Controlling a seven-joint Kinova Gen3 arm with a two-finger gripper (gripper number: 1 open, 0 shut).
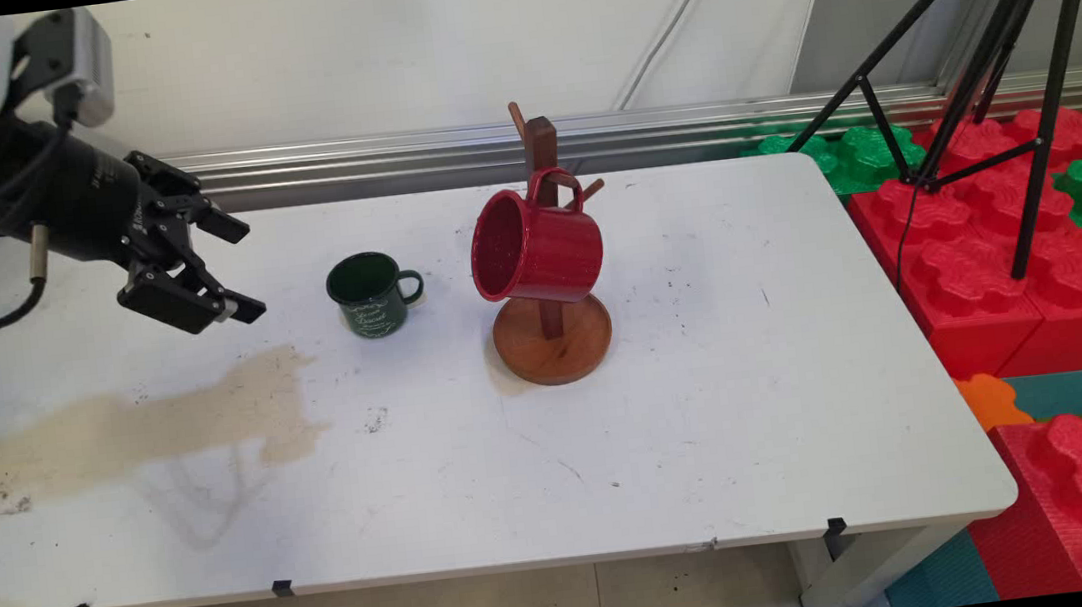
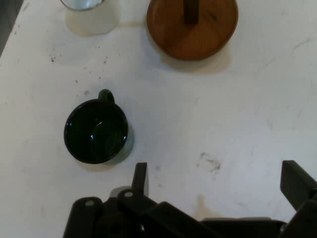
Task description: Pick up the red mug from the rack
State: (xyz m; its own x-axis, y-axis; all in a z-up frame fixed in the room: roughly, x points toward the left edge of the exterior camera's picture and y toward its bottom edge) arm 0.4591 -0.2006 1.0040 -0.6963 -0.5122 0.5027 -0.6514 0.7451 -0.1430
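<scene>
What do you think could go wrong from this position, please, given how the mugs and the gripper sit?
1. The open gripper hovers just left of the small green mug; a low sideways move might knock the mug over instead of straddling it.
2. The red mug hangs tilted on the wooden mug tree; a bump to the tree could possibly shake it off its peg.

Hand [image 1: 240, 265] raised, fingers apparently apart

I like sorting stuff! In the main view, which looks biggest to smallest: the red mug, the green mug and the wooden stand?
1. wooden stand, tallest, with a wide round base.
2. red mug, hanging on it.
3. green mug, clearly the smallest, standing on the table.
</scene>
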